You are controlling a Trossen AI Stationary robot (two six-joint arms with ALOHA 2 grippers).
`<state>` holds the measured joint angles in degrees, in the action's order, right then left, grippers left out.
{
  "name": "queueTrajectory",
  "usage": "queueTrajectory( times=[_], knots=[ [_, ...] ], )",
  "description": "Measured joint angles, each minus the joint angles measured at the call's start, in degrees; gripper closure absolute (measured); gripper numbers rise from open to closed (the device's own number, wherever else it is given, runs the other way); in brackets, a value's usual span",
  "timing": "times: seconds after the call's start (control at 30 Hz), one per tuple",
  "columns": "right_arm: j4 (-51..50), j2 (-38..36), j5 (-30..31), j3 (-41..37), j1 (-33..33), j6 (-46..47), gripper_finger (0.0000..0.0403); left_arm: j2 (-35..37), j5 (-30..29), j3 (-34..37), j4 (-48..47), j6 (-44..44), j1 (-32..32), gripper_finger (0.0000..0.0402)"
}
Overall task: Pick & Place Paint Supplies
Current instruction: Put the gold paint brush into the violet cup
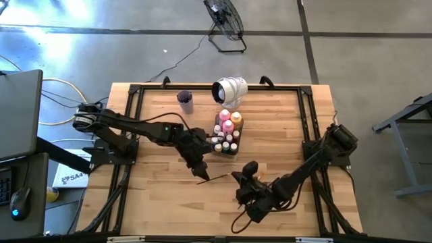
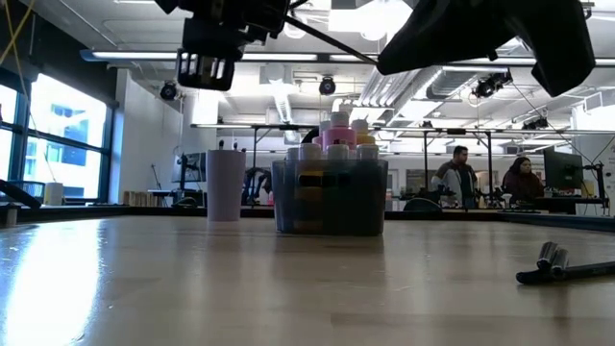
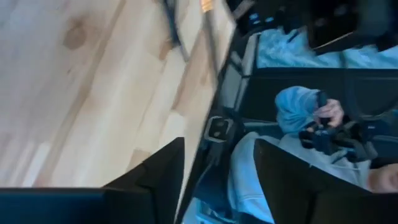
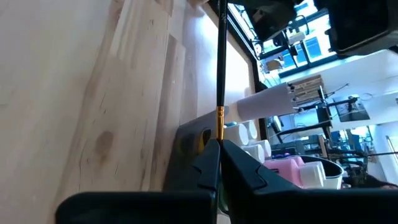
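Note:
A thin dark paintbrush (image 1: 217, 177) with a gold band hangs over the table's middle, and my right gripper (image 1: 237, 177) is shut on it. My left gripper (image 1: 201, 177) stands open at the brush's other end. In the left wrist view nothing lies between the fingers of my left gripper (image 3: 217, 146). Pink, orange and small white-capped paint bottles (image 1: 228, 121) stand in the clear tray (image 1: 226, 147) behind both grippers. In the low view the same bottles (image 2: 336, 135) rise above the tray's wall (image 2: 330, 202). My right gripper pinches the paintbrush between its two fingers right by the gold band (image 4: 219, 121). The long dark shaft (image 4: 220, 62) runs straight on from the fingertips, along the fingers, toward the table's left. The brush is lifted clear of the table.
A lilac cup (image 1: 185, 101) stands left of the tray, and a white cylinder (image 1: 229, 89) lies at the far edge. Loose brushes (image 2: 553, 259) lie on the wood near the front right. People sit in the room beyond the table.

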<state>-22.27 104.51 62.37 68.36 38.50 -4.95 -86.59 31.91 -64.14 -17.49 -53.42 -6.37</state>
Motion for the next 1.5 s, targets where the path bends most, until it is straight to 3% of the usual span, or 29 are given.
queueTrajectory(
  times=[0.2,0.87,1.17,1.3,1.5],
  knots=[
    [0.03,-0.04,-0.88,0.0,-0.02,-1.07,0.04,-0.2,1.23,-0.02,4.57,-2.58,-0.01,0.0196],
    [0.0,-0.04,-1.0,0.0,-0.04,0.39,0.0399,-1.88,3.25,-0.02,4.08,-3.82,-2.41,0.0195],
    [-0.16,-0.04,-1.01,0.0,-0.04,0.72,0.0399,-1.88,0.82,-0.02,4.11,-3.58,-4.26,0.0195],
    [-0.16,-0.04,-1.01,0.0,-0.04,0.79,0.0399,-1.88,0.07,-0.02,4.11,-2.39,-4.15,0.0216],
    [-0.16,-0.07,-1.02,0.0,-0.04,0.68,0.0399,-1.86,-0.69,-0.02,4.13,-1.93,-4.15,0.0291]
  ],
)
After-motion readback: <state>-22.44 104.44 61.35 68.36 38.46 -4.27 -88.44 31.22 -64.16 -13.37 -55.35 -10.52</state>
